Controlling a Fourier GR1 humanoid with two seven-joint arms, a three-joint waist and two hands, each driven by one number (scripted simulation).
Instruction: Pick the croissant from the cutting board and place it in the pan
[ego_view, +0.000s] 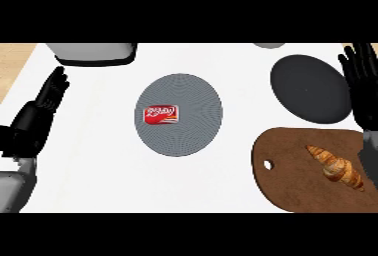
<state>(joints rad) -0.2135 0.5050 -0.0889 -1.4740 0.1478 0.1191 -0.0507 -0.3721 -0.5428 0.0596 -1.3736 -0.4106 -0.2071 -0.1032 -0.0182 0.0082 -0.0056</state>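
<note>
The croissant lies on the brown cutting board at the bench's near right. Just beyond the board sits the dark pan. My right hand hangs beside the pan, fingers straight and holding nothing. My left hand rests open at the left edge.
</note>
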